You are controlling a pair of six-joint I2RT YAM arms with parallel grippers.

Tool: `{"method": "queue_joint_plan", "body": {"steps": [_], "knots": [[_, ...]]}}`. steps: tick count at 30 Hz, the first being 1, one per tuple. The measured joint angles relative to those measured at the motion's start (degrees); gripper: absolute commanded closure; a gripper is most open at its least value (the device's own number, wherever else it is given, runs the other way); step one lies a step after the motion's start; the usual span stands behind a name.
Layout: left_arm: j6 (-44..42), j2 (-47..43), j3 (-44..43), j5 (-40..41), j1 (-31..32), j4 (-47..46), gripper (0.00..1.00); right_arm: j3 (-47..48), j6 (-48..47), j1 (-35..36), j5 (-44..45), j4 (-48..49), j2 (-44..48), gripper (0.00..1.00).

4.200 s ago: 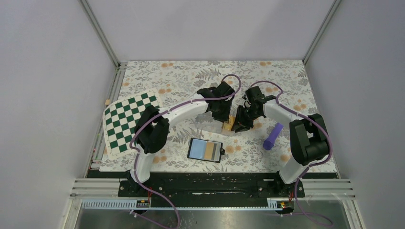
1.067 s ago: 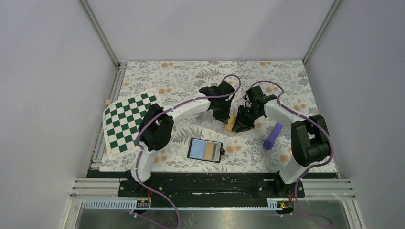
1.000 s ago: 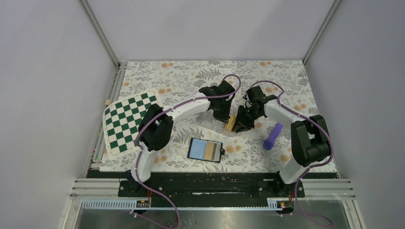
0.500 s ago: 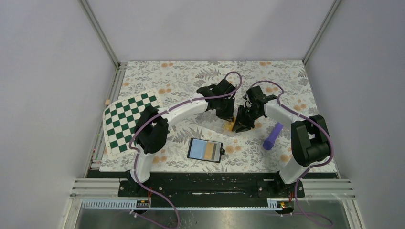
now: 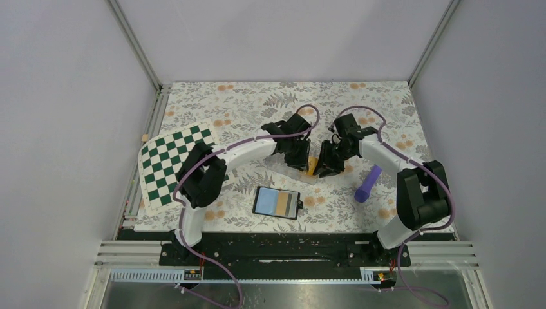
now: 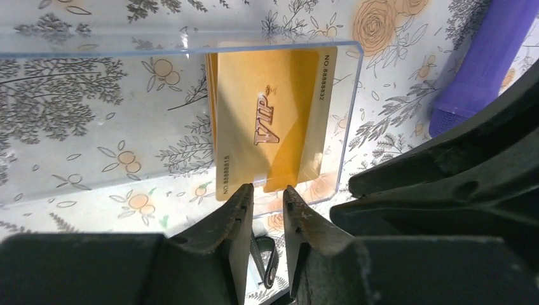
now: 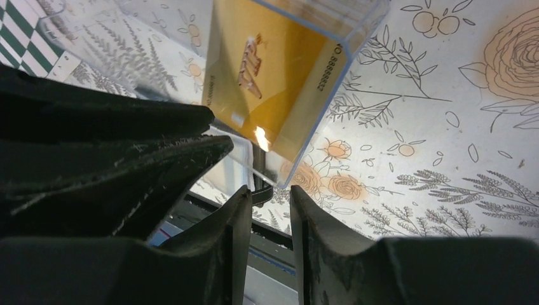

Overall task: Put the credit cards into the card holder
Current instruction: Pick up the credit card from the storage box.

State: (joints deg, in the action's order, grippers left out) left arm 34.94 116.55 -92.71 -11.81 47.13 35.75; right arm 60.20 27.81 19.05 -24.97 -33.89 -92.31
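Orange-yellow credit cards marked VIP lie stacked in one end of a clear plastic box; the right wrist view shows the cards too. My left gripper hangs just short of their near edge, open by a narrow gap with nothing in it. My right gripper stands at the box's corner, also open by a narrow gap. From above, both grippers flank the cards. The card holder lies open nearer the bases, with a tan card in its pale blue pocket.
A purple cylinder lies right of the box, close to my right arm. A green-and-white checkered board sits at the table's left. The floral cloth covers the table, walled on three sides.
My left gripper has moved only a little and is still close by the cards, its opening about the same. The cards stay in the box. The right gripper has hardly moved.
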Motion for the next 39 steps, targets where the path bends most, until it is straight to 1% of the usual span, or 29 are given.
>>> {"method": "queue_joint_plan", "body": {"steps": [5, 10, 13, 16, 17, 20, 28, 35, 39], "knots": [[-0.35, -3.96, 2.29, -0.44, -1.46, -2.23, 0.73, 2.10, -0.87, 0.00, 0.61, -1.90, 2.54, 0.64], [-0.28, -7.85, 3.85, -2.19, -3.45, -6.14, 0.71, 5.81, -2.38, 0.02, 2.25, -4.70, 3.45, 0.71], [0.26, -8.52, 5.66, -3.58, -5.11, -8.50, 0.70, 8.46, -3.19, 0.39, 3.65, -6.38, 3.28, 0.83], [1.14, -8.39, 7.61, -5.60, -6.64, -9.55, 0.70, 10.58, -3.72, 1.40, 4.66, -7.06, 2.25, 0.97], [1.44, -8.22, 7.91, -6.38, -7.10, -9.68, 0.69, 11.19, -3.78, 1.92, 4.98, -7.19, 1.53, 0.99], [1.88, -7.08, 7.98, -8.41, -8.04, -10.73, 0.69, 12.17, -4.07, 3.50, 6.38, -7.69, -1.27, 1.00], [2.25, -1.75, 7.93, -12.70, -7.91, -12.55, 0.69, 13.09, -5.01, 6.88, 11.30, -9.33, -8.96, 1.00], [2.78, 0.55, 7.93, -13.70, -7.80, -12.79, 0.68, 13.07, -5.51, 7.21, 13.88, -9.53, -10.69, 1.00], [3.08, 0.85, 7.96, -14.36, -7.69, -12.90, 0.72, 12.83, -5.49, 7.28, 13.81, -9.01, -11.04, 1.00]]}}
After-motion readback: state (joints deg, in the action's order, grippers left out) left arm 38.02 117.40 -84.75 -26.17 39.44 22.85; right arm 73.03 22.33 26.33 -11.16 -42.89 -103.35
